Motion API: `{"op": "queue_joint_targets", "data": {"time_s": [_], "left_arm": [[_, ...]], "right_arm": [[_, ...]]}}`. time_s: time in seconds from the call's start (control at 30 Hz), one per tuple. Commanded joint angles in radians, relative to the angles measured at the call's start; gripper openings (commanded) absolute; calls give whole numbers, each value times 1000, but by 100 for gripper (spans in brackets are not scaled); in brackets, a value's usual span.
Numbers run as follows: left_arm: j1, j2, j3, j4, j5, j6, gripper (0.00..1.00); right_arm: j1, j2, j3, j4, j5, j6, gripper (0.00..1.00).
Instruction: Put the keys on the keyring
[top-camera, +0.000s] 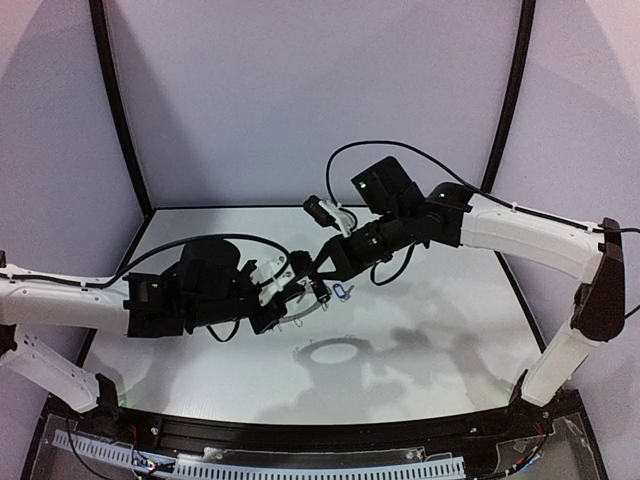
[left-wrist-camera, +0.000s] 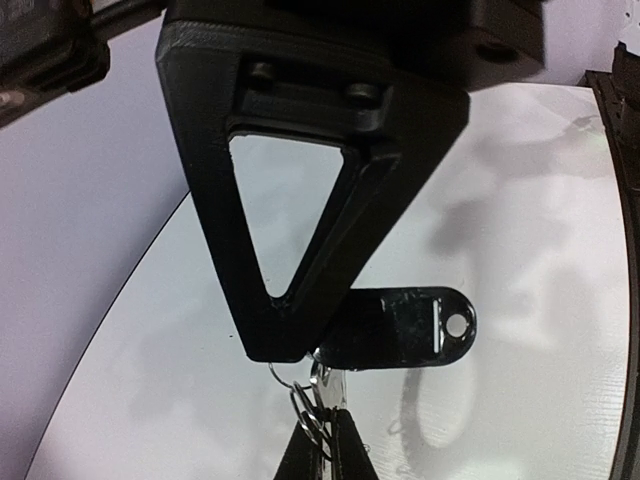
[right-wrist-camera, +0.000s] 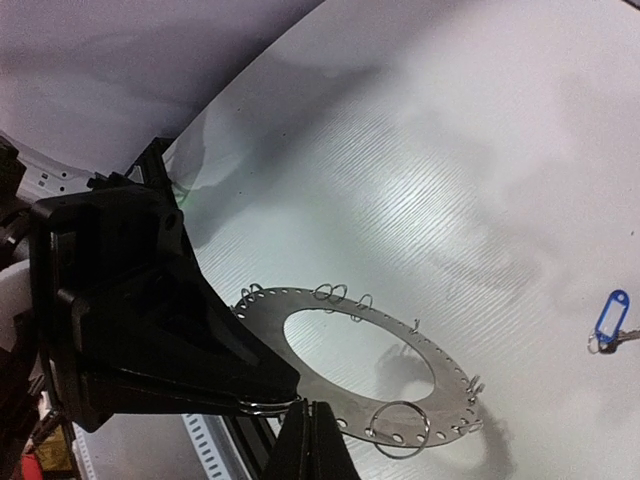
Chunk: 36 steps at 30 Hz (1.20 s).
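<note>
The keyring (right-wrist-camera: 262, 315) is gripped at its rim by the closed left gripper (right-wrist-camera: 280, 398). The right gripper (right-wrist-camera: 303, 420), also closed, is met at its 6 o'clock edge, with the black-headed key (left-wrist-camera: 410, 325) beside its tip. The blue-tagged key (right-wrist-camera: 608, 320) is left on the table (right-wrist-camera: 450, 150), at the ring's 3 o'clock.

Raised off the surface (top-camera: 450, 330), over its middle: the keyring (right-wrist-camera: 265, 320). On the keyring's left rim, the left pincer (right-wrist-camera: 288, 385), closed over the edge. At the same stretch of rim, the right pincer (right-wrist-camera: 306, 415), in from behind and to the right, tips pinched on the plain key. Just beside the loops there, against the right pincer's fingertip, the plain key (left-wrist-camera: 410, 325). Right of the keyring, lying on the surface and apart from it, the tagged key (right-wrist-camera: 608, 320). Below the keyring, nearer the arm bases, its shadow (top-camera: 330, 352) on the surface.
</note>
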Motion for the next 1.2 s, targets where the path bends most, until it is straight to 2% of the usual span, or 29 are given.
{"op": "queue_joint_targets", "data": {"time_s": [0.0, 0.17, 0.3, 0.4, 0.5, 0.67, 0.87, 1.17], "left_arm": [[-11, -109, -24, 230, 65, 44, 1], [-12, -122, -45, 261, 65, 53, 1], [-11, -123, -51, 237, 65, 50, 3], [-10, -121, -63, 226, 58, 19, 24], [-10, -120, -68, 224, 49, -37, 35], [-11, -133, -64, 204, 42, -121, 37], [-10, -134, 21, 62, 64, -275, 38], [-11, -64, 75, -26, 79, -325, 36]], "right_arm": [[-56, 81, 7, -106, 42, 52, 0], [-55, 103, 33, -117, -24, 46, 0], [-53, 27, 27, -55, -5, -50, 0], [-46, -15, 34, -23, -37, -122, 0], [-26, -26, 59, -39, -58, -180, 0], [-6, -13, 94, -111, 10, -236, 0], [14, -16, 108, -121, 84, -233, 0], [45, -14, 156, -122, 163, -137, 0]]}}
